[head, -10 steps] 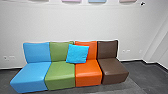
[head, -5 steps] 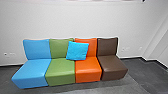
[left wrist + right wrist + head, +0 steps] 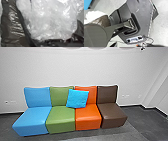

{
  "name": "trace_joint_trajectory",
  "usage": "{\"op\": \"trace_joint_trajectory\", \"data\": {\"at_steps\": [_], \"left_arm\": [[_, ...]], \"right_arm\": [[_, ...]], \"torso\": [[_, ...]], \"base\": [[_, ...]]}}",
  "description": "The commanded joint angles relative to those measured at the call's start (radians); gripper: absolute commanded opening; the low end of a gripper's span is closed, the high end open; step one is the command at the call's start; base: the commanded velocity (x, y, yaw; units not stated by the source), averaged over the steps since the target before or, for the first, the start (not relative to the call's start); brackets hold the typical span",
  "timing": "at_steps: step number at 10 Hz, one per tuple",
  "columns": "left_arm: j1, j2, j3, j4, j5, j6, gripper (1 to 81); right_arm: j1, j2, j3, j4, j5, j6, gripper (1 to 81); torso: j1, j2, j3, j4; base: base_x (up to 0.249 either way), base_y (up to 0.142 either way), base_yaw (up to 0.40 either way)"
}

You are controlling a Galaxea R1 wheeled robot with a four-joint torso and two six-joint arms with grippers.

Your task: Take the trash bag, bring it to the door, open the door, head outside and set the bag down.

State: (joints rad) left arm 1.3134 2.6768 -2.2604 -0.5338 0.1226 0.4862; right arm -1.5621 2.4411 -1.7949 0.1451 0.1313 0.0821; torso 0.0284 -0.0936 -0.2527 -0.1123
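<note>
I count four padded, leather-look seats standing side by side in one row ahead of me: a light blue one (image 3: pixel 32 122), a green one (image 3: pixel 61 119), an orange one (image 3: pixel 88 119) and a dark brown one (image 3: pixel 112 115). One square, bright blue cushion (image 3: pixel 77 98) leans, a little tilted, across the backs of the green and orange seats. The seats stand on a dark grey floor (image 3: pixel 155 124) near a plain white wall (image 3: pixel 75 69), with three pale rounded shapes (image 3: pixel 97 47) cut off along its top. I count one trash bag (image 3: pixel 15 20), dark, glossy plastic with crumpled clear plastic (image 3: pixel 50 22) bulging out of it. My left wrist is close to the bag, facing the bulging part. My right wrist faces down over my own wide dark plate, the jointed bar reaching across it. I cannot tell whether my left hand is spread, pressed together or pinching the bag, and I cannot tell how my right hand stands either. My head view gives me the whole row of seats; my left wrist view gives me the wrinkles and shine of the bag; my right wrist view sets the bag just beside my dark plate, partly behind the bar, a bright blue corner of something (image 3: pixel 87 4) farther off
</note>
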Motion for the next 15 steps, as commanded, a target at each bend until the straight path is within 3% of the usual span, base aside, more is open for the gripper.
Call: {"op": "trace_joint_trajectory", "data": {"at_steps": [1,2,4,6,8,9,15], "left_arm": [[-0.045,0.015,-0.039,0.003,0.084,0.006,1.0],[-0.045,0.037,-0.074,0.003,0.085,0.006,1.0],[-0.045,0.090,-0.178,0.006,0.095,0.008,1.0],[-0.045,0.111,-0.206,0.006,0.097,0.019,1.0],[-0.032,0.112,-0.208,0.006,0.091,0.031,1.0],[-0.019,0.114,-0.214,0.003,0.083,0.043,1.0],[-0.006,0.198,-0.369,0.000,0.081,0.065,1.0]], "right_arm": [[0.020,-0.029,0.010,-0.006,-0.068,-0.002,81.1],[0.020,-0.024,0.003,-0.006,-0.068,-0.001,81.1],[0.020,-0.012,-0.015,-0.006,-0.068,-0.001,81.1],[0.023,0.005,-0.040,0.002,-0.067,0.004,81.1],[0.027,0.041,-0.109,0.010,-0.079,0.007,81.1],[0.038,0.072,-0.168,0.010,-0.120,0.008,81.1],[0.040,0.265,-0.460,0.008,-0.179,0.004,81.1]], "torso": [[0.000,0.000,0.094,0.000],[-0.002,0.000,0.130,0.000],[-0.004,0.000,0.104,0.000],[-0.005,0.000,0.127,0.000],[-0.005,0.000,0.127,0.000],[-0.005,0.000,0.127,0.000],[-0.005,0.000,0.127,0.000]], "base": [[0.000,0.000,0.000],[0.000,0.000,0.000],[0.000,0.000,0.000],[0.000,0.000,0.000],[0.000,0.000,0.000],[0.000,0.000,0.000],[0.000,0.000,0.000]]}}
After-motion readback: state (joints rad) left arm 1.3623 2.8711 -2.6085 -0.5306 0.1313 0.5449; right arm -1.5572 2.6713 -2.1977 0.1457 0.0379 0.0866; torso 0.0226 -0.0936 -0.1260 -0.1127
